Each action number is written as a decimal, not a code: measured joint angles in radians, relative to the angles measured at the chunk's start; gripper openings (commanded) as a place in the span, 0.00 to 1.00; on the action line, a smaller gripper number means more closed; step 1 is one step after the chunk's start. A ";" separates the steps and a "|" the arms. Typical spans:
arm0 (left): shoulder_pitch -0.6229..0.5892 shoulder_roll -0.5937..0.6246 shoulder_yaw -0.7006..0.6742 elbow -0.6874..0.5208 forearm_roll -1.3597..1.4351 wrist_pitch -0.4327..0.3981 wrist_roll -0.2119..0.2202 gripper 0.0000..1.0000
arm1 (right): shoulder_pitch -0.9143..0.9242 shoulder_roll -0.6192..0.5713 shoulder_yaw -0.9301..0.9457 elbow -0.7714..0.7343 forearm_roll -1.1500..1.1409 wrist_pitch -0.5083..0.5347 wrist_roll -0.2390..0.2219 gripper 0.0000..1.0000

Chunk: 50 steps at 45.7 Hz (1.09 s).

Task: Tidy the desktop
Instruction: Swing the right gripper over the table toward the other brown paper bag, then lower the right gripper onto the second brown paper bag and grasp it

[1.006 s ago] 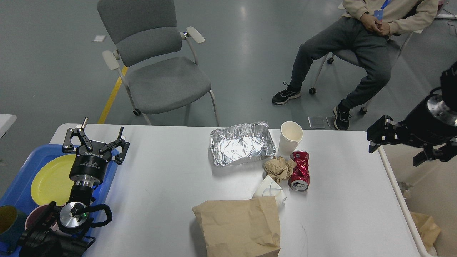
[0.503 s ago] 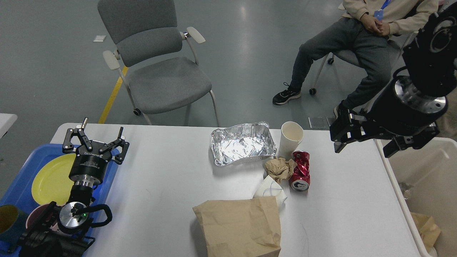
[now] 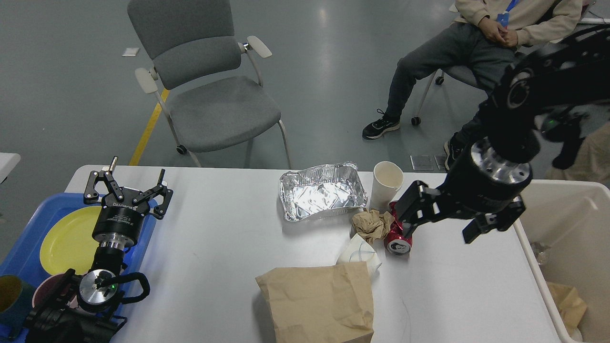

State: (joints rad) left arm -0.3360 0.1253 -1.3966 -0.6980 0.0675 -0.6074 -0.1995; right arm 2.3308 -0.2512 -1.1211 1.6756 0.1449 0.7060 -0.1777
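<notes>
Worktop: large white tabletop with rounded corners, fills the lower part of the head view.
Left gripper: over the worktop's left edge, above the blue tray; jaws released, spread wide, nothing between them.
Right gripper: over the right half of the worktop, just beside the red can; jaws apart, grasping nothing.
Red can: crushed, lying near mid-worktop, partly hidden by the right gripper.
Foil tray: crumpled, near the far edge.
Paper cup: upright, white, just right of the foil tray.
Brown paper wad: touching the can's left side.
Paper bag: flat, at the near edge.
Yellow plate: in the blue tray.
Cream bin: off the worktop's right edge.
</notes>
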 measured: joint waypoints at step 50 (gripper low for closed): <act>0.000 0.000 0.001 -0.001 0.001 0.000 0.000 0.96 | -0.951 0.304 0.336 -0.428 -0.191 -0.560 -0.052 0.90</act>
State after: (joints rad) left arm -0.3360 0.1253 -1.3961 -0.6985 0.0683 -0.6074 -0.1994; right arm 1.3801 0.0528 -0.7853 1.2473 -0.0458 0.1460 -0.2299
